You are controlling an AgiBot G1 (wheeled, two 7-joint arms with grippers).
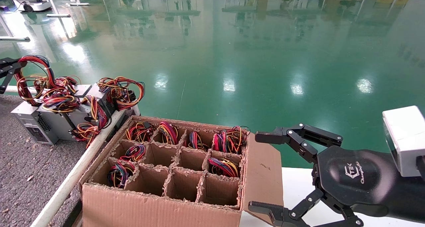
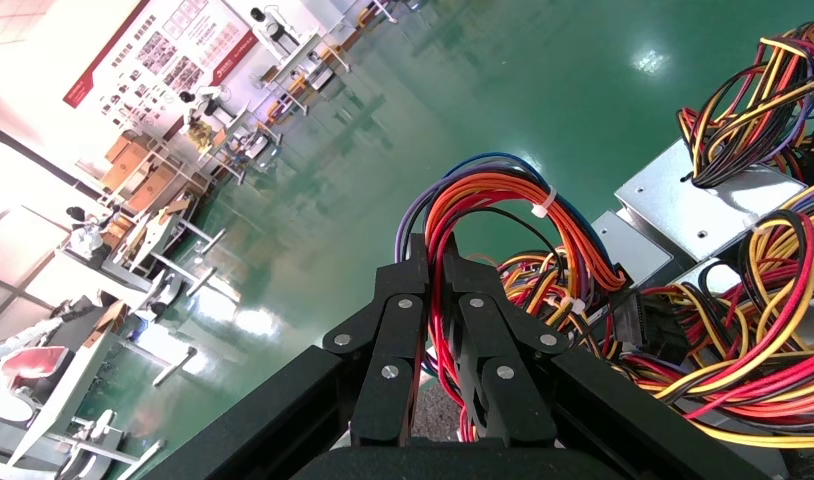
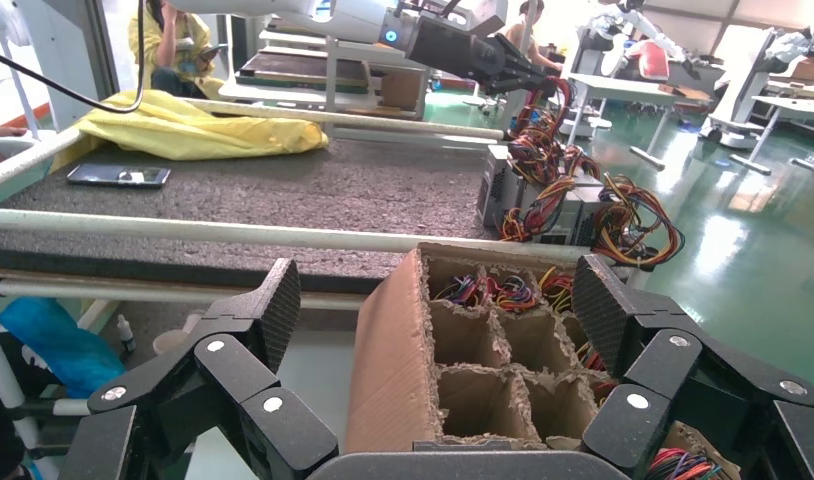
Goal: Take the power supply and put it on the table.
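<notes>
Power supply (image 1: 31, 120) flat on table (image 1: 30, 167), wire loop (image 2: 503, 215) upright.

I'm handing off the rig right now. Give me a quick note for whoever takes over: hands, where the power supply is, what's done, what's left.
Left hand: shut on the power supply's wire loop, over the far left of the table.
Right hand: open, holding nothing, beside the cardboard box.
Power supply: its grey body sits on the table among other grey units.
Done: unit out of the box and on the table.
Left: open the left hand and release the wires.
</notes>
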